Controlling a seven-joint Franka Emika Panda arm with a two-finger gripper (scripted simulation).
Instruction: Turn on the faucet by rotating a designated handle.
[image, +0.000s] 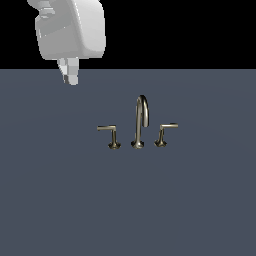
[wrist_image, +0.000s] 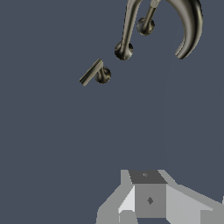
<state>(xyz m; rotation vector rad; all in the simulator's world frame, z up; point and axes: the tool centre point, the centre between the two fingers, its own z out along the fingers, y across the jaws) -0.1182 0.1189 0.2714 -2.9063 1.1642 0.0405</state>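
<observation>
The faucet (image: 139, 125) is a small brass-grey set standing mid-scene: a tall arched spout between two low levers. The handle (image: 107, 129) is the lever on the exterior view's left, a thin flat bar on an upright stem with a flared foot. The twin lever (image: 168, 126) on the right has a slanted stem. My gripper (image: 71, 80) hangs high at the exterior view's upper left, well away from the handle, fingers together and holding nothing. The wrist view shows the handle (wrist_image: 92, 72), the spout (wrist_image: 190, 26) and my gripper (wrist_image: 150, 201).
A flat blue-grey surface (image: 128, 210) carries the faucet set. The white arm body (image: 70, 30) fills the exterior view's upper left corner. Behind the surface there is only black.
</observation>
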